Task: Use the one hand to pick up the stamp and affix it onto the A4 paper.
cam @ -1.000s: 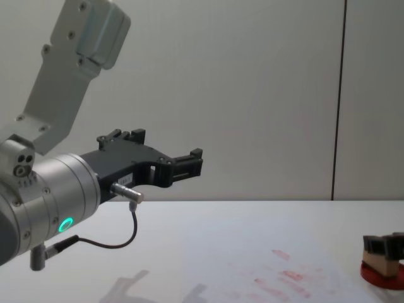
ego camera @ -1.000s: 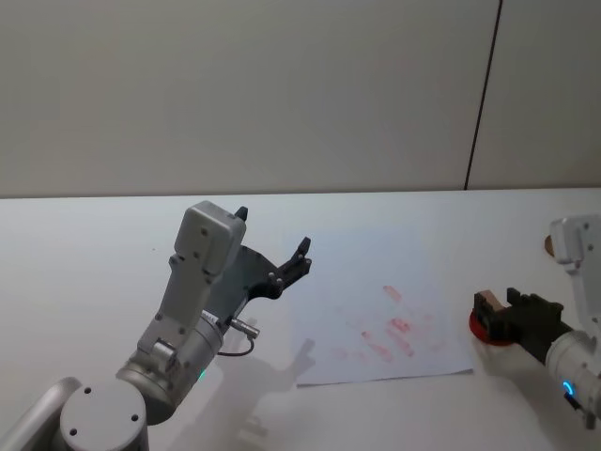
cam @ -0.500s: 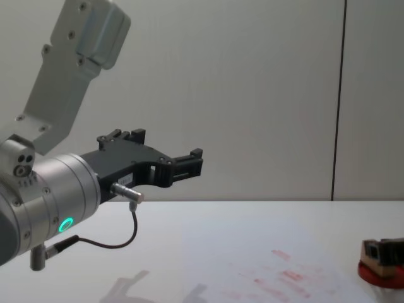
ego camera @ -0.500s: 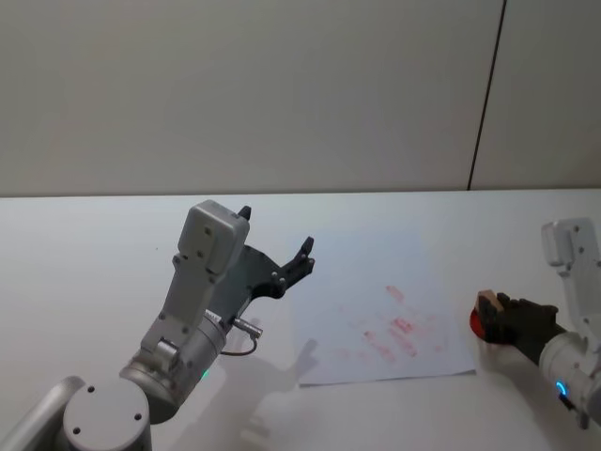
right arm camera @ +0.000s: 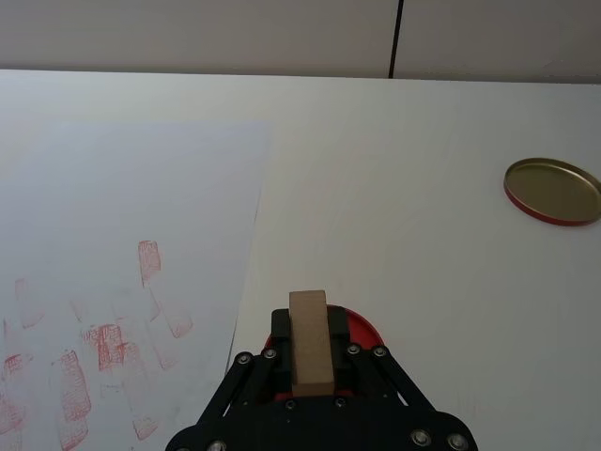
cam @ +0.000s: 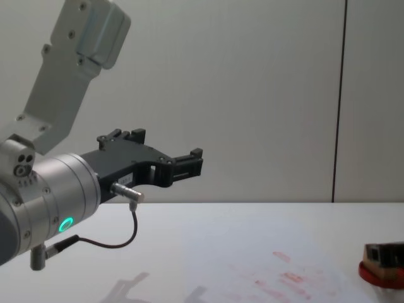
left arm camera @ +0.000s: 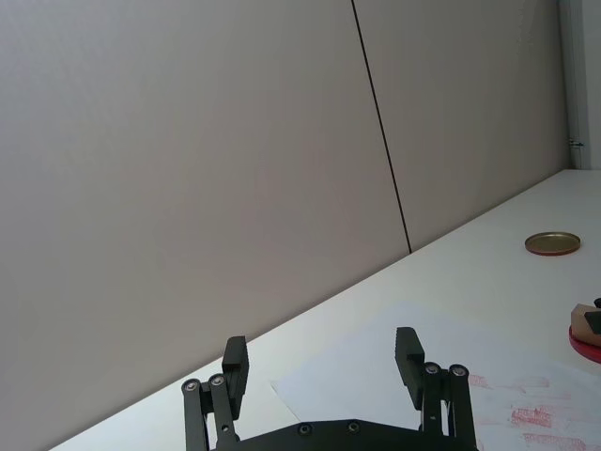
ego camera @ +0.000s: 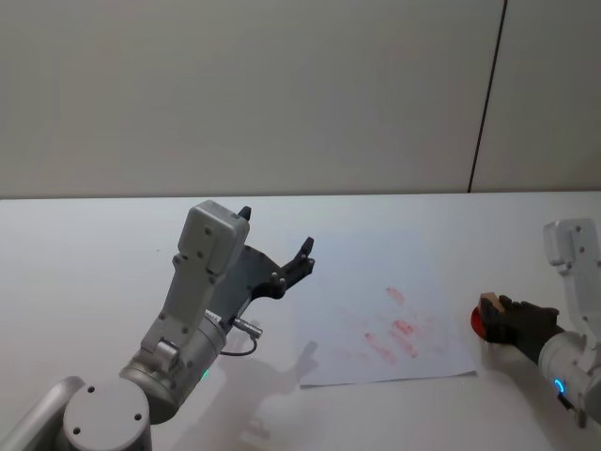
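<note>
Rectangular wooden stamp [right arm camera: 309,340] was pale tan; flat round ink pad [right arm camera: 364,329] red; white A4 paper [right arm camera: 113,188] sheet bore faint red marks.

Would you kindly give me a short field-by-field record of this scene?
right gripper: shut on the stamp
stamp position: on or just above the ink pad, right of the paper
paper: flat on the table, bearing red marks
left gripper: open, raised above the table, left of the paper
lid: on the table, apart from the ink pad
task stage: stamp grasped, not yet on the paper
</note>
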